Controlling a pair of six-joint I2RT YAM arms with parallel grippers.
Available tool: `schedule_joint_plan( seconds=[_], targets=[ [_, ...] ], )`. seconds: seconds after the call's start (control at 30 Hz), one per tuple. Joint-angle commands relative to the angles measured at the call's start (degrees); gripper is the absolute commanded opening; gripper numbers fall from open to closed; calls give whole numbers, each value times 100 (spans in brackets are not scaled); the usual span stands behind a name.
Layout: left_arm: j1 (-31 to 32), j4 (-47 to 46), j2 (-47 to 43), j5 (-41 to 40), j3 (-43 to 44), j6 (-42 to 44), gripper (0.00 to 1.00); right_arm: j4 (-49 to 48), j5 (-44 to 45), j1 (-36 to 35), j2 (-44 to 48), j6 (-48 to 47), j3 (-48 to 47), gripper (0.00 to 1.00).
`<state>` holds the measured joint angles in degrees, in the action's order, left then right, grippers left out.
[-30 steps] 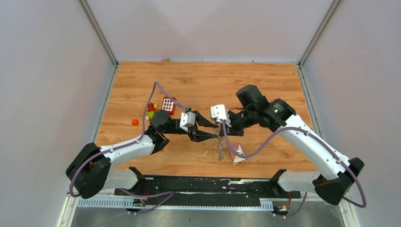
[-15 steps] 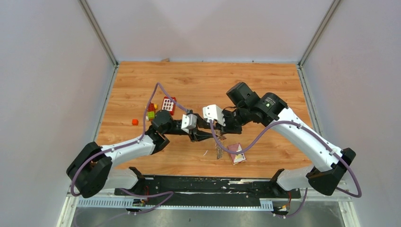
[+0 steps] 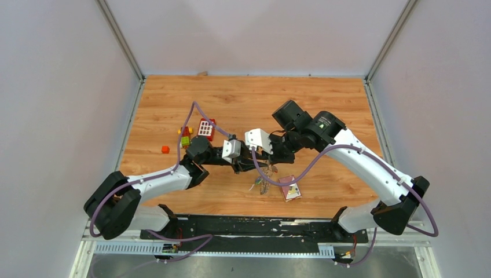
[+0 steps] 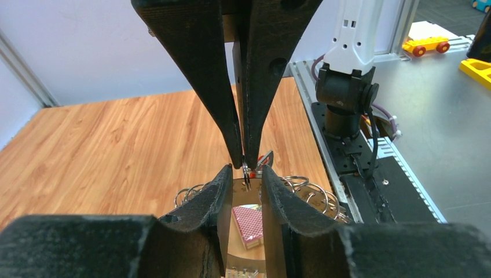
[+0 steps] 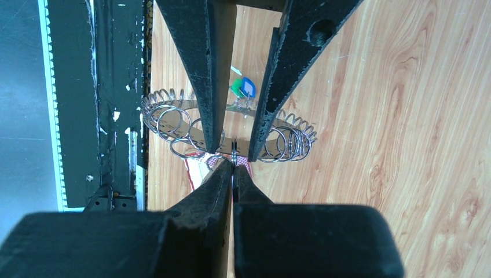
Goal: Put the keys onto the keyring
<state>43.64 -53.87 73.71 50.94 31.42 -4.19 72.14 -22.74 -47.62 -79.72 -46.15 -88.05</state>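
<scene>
The keyring [image 3: 264,184], a grey metal ring fringed with small wire loops, hangs above the table between both grippers. My left gripper [image 3: 253,165] is closing on its flat band [image 4: 246,194], one finger on each side. My right gripper [image 3: 267,161] meets it tip to tip and is shut on a thin wire loop [image 4: 246,172] at the ring's rim. A red tag [image 4: 255,173] and a silvery key tip show just behind that loop. Blue [image 5: 249,87] and green [image 5: 237,90] tags hang at the ring's far side. In the right wrist view, my right fingertips [image 5: 233,165] touch the ring [image 5: 168,124].
A maroon card [image 3: 290,189] lies on the wood under the ring. A red block with white squares [image 3: 206,128] and small coloured bricks [image 3: 184,136] sit at the left. The black rail [image 3: 249,223] runs along the near edge.
My right arm has turned a little beside the left gripper. The ring has swung from hanging edge-on to a flatter tilt, and coloured tags now show beneath it.
</scene>
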Motion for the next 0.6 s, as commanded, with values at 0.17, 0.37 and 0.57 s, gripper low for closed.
schedule_joint_plan(
  seconds=[0.17,0.37,0.57],
  targets=[
    [72,-170,60,-23,4,-16,25,-138,-24,-44,53,77,-300,0],
    [92,-76,57,-16,21,17,17,-188,-37,-39,75,105,-274,0],
    [99,-54,65,-17,36,23,11,-221,-76,-44,79,123,-244,0]
  ],
)
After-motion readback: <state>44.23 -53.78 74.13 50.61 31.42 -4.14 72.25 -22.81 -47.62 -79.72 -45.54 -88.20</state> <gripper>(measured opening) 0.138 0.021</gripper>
